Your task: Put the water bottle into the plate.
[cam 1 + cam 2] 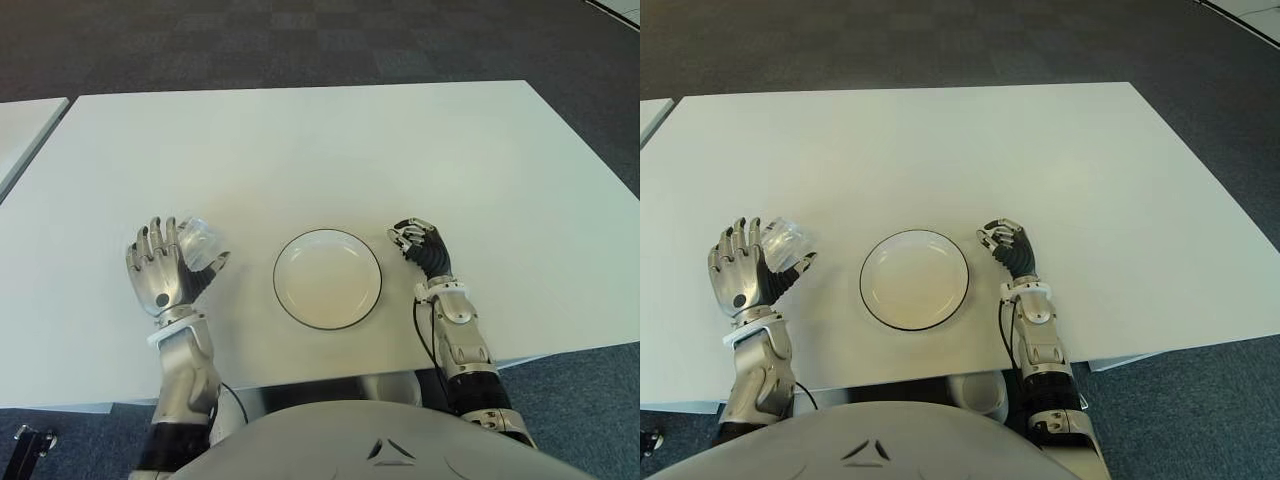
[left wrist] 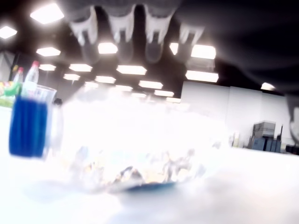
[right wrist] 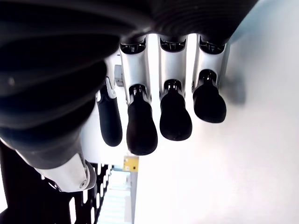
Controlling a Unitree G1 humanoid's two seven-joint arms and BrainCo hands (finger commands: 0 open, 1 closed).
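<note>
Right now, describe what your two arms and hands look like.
Both forearms are silver metal with a white band at each wrist. The left hand has a silver back and dark palm. The right hand is mostly black, with silver finger segments and black fingertips. A thin black cable runs alongside the right forearm.

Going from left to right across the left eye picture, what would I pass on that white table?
Left hand with open fingers → crumpled clear water bottle just beyond its fingers → white plate, nothing in it → right hand, fingers curled, holding nothing. All show against the white table.
</note>
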